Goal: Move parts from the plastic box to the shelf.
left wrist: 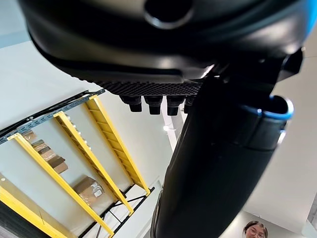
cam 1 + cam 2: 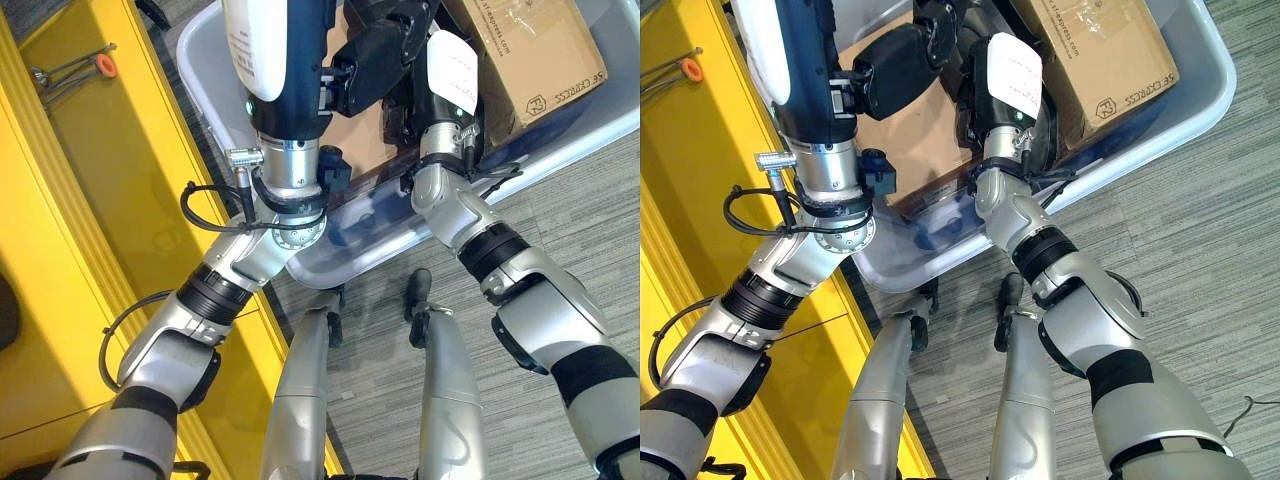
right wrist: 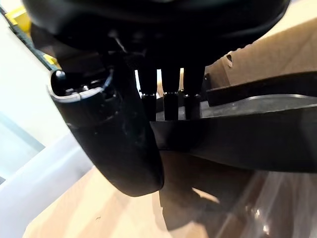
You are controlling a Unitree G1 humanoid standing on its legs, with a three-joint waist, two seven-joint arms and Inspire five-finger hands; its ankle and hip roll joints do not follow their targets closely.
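Observation:
The translucent plastic box (image 2: 350, 255) stands on the floor in front of me, with a large cardboard carton (image 2: 540, 50) and a flat cardboard sheet (image 2: 910, 150) inside it. My right arm reaches down into the box. In the right wrist view my right hand (image 3: 114, 124) has its thumb on one side and its fingers (image 3: 171, 94) on the other side of a flat black part (image 3: 237, 144), just above the cardboard. My left hand (image 2: 385, 50) is raised above the box, open, with nothing in it (image 1: 163, 44).
The yellow shelf (image 2: 90, 200) runs along my left side, close to the box, with an orange-handled tool (image 2: 100, 65) lying on it. Grey carpet (image 2: 570, 230) surrounds the box. Tall yellow racks (image 1: 99, 148) and a person (image 1: 255, 230) show past the left hand.

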